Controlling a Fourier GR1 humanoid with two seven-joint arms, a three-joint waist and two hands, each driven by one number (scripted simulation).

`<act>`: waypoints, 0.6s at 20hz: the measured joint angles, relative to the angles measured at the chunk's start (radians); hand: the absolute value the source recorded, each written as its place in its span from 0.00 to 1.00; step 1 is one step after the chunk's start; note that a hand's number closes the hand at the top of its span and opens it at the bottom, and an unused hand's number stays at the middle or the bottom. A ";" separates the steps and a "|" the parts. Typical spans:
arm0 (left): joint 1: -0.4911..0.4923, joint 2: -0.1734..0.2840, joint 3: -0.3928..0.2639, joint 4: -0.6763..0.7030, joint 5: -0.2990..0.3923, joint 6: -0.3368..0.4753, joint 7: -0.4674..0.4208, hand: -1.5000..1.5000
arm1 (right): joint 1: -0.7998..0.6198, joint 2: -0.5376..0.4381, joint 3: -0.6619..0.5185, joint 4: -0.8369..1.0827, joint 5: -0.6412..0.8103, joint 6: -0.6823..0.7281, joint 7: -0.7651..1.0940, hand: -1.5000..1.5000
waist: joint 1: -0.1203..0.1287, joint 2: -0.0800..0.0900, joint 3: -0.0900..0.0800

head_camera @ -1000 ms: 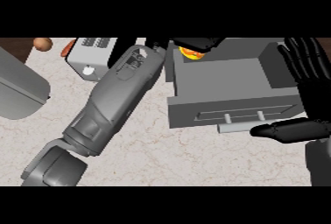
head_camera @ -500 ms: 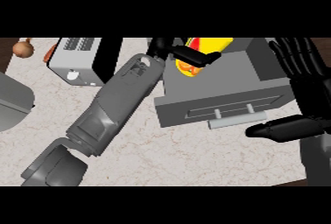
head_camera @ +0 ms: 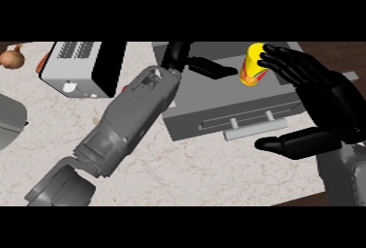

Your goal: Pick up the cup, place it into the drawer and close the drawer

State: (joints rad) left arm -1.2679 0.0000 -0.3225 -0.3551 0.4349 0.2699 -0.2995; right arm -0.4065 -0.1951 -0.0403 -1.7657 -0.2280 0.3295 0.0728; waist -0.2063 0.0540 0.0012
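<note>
The yellow and orange cup (head_camera: 251, 72) stands upright in the open grey drawer (head_camera: 214, 104), near its back right. My left hand (head_camera: 207, 67) reaches over the drawer from the left with its fingers stretched out, and one fingertip points at the cup's left side, just short of it. My right hand (head_camera: 325, 97) rests open at the right with its fingers up; they cover the cup's right edge. Its thumb (head_camera: 289, 144) lies in front of the drawer's handle (head_camera: 250, 128).
A white and black toaster-like appliance (head_camera: 79, 68) stands at the back left, with a small brown object (head_camera: 10, 57) beyond it. A grey rounded object (head_camera: 8, 121) sits at the left edge. The marble counter (head_camera: 214, 169) ends at the lower right.
The left hand's fingers, which lay across the cup before, have straightened, and the cup now stands to their right in the drawer. The whole scene has shifted in the view.
</note>
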 measured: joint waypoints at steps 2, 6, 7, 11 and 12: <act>0.001 0.000 0.012 -0.024 0.039 -0.014 -0.031 0.00 | 0.002 -0.002 0.032 -0.003 -0.038 0.057 0.002 1.00 | -0.001 -0.002 0.000; 0.010 0.000 0.030 -0.050 0.106 -0.011 -0.107 0.00 | 0.004 -0.022 0.108 0.001 -0.080 0.156 0.044 1.00 | 0.016 -0.007 -0.001; 0.012 0.000 0.034 -0.054 0.120 -0.003 -0.123 0.00 | 0.008 -0.041 0.128 0.001 -0.077 0.186 0.057 1.00 | 0.022 -0.010 -0.001; 0.007 0.000 0.045 -0.051 0.163 0.024 -0.169 0.00 | 0.038 -0.127 0.183 -0.008 -0.025 0.275 0.101 0.00 | 0.052 -0.021 -0.001; 0.006 0.000 0.046 -0.046 0.171 0.024 -0.176 0.00 | 0.048 -0.144 0.194 -0.018 -0.004 0.282 0.116 0.00 | 0.061 -0.024 -0.001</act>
State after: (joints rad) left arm -1.2615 0.0001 -0.2762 -0.4012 0.6057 0.2942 -0.4751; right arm -0.3590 -0.3394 0.1538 -1.7839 -0.2315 0.6115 0.1886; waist -0.1456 0.0299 -0.0002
